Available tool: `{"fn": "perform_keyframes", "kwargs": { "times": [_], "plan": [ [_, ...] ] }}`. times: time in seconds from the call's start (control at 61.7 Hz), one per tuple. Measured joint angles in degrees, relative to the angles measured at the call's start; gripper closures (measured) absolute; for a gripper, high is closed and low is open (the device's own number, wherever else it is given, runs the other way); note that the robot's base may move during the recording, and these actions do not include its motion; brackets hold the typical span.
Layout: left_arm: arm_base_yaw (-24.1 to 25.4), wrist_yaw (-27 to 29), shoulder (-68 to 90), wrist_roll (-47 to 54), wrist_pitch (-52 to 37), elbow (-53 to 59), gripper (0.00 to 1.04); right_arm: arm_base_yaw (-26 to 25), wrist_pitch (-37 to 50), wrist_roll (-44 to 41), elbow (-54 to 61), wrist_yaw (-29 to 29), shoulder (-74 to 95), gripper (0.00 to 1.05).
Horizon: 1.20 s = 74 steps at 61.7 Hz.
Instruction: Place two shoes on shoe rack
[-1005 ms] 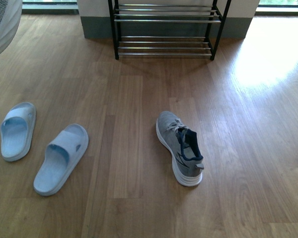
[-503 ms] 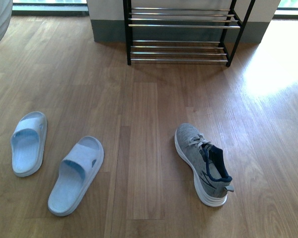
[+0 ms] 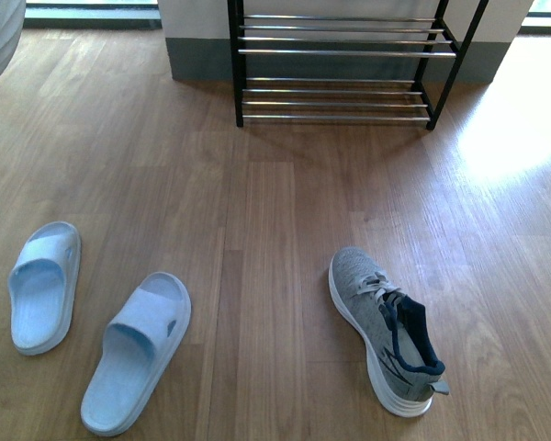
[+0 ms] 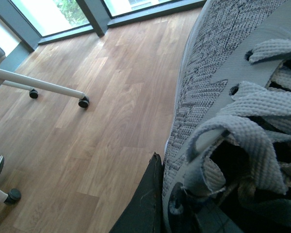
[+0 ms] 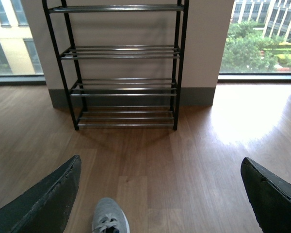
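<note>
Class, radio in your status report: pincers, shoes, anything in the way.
Left pincer shut on one sneaker. Right pincer open, empty. Second sneaker on floor, short of shoe rack. Slippers off aside, not blocking.

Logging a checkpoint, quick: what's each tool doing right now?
Left tool: closed on the grey knit sneaker.
Right tool: open, holding nothing.
</note>
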State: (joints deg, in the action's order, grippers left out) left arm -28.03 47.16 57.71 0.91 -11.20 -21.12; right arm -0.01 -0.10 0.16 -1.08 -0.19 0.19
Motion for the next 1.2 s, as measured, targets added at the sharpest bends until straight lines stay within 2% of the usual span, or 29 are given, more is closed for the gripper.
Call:
{"fn": "perform_keyframes", "kwargs": {
  "times": [0.032, 0.081, 0.097, 0.13, 0.308, 0.373, 0.487, 0.6, 0.762, 1.022, 1.2],
  "plan": [
    [0.0, 0.1, 0.0, 0.0, 0.0, 0.0, 1.03, 0.0, 0.0, 0.0, 0.0, 0.0, 0.0, 0.09],
    [0.0, 0.0, 0.0, 0.0, 0.0, 0.0, 1.03, -2.4, -4.3, 1.1, -1.6, -9.0, 3.4, 0.09],
    [0.0, 0.0, 0.0, 0.0, 0.0, 0.0, 1.03, -2.9, -3.8, 1.1, -1.9, -12.4, 7.3, 0.09],
    [-0.1, -0.3, 0.0, 0.0, 0.0, 0.0, 1.03, -2.0, 0.8, 1.2, -1.9, -14.3, 15.7, 0.09],
    [-0.1, -0.1, 0.0, 0.0, 0.0, 0.0, 1.03, 4.3, 29.3, -0.6, -6.6, -8.9, 54.1, 0.09],
    [-0.1, -0.1, 0.0, 0.0, 0.0, 0.0, 1.03, 6.2, 36.2, -1.4, -10.1, -8.5, 67.1, 0.09],
    [-0.1, -0.2, 0.0, 0.0, 0.0, 0.0, 1.03, 9.2, 43.5, -2.9, -17.1, -8.0, 90.8, 0.09],
    [-0.1, -0.2, 0.0, 0.0, 0.0, 0.0, 1.03, 10.8, 45.6, -4.1, -23.0, -7.4, 108.8, 0.09],
    [-0.1, -0.2, 0.0, 0.0, 0.0, 0.0, 1.03, 11.2, 46.2, -5.9, -28.7, -6.7, 123.3, 0.09],
    [-0.1, -0.2, 0.0, 0.0, 0.0, 0.0, 1.03, 10.0, 45.8, -9.7, -37.5, -7.6, 136.7, 0.09],
    [-0.1, -0.2, 0.0, 0.0, 0.0, 0.0, 1.03, 6.1, 42.1, -12.9, -45.3, -6.8, 143.8, 0.09]
  ]
}}
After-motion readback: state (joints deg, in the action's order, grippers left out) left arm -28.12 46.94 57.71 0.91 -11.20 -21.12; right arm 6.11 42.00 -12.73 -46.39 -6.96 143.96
